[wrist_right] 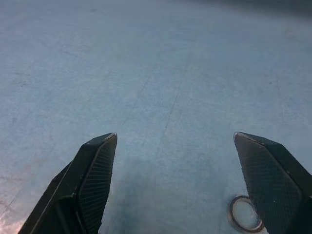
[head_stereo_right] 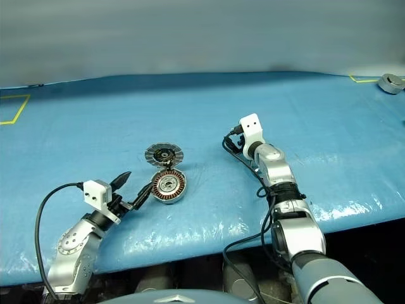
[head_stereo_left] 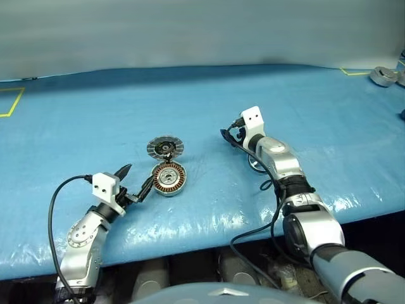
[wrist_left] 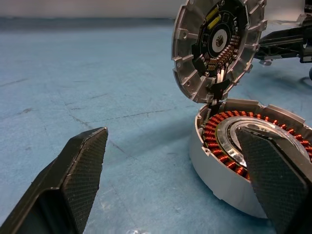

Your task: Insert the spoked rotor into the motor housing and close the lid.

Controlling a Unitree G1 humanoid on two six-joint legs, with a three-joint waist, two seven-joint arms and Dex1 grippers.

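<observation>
Left eye view: the round metal motor housing with copper-brown windings sits left of centre on the blue table cover, its striped grey lid hinged open just above. The left gripper is beside the housing, fingers apart; right gripper spread, empty, beside a thin washer ring. Open cover surrounds them.

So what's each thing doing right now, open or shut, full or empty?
Round grey striped lid: swung open, standing up on its hinge.
Round metal motor housing with copper windings: uncovered, flat on the blue table cover; silver centre showing.
Left claw: open, empty, one finger beside the housing.
Right claw: open, empty, over the cover.
Small thin washer ring: lying flat, untouched.
</observation>
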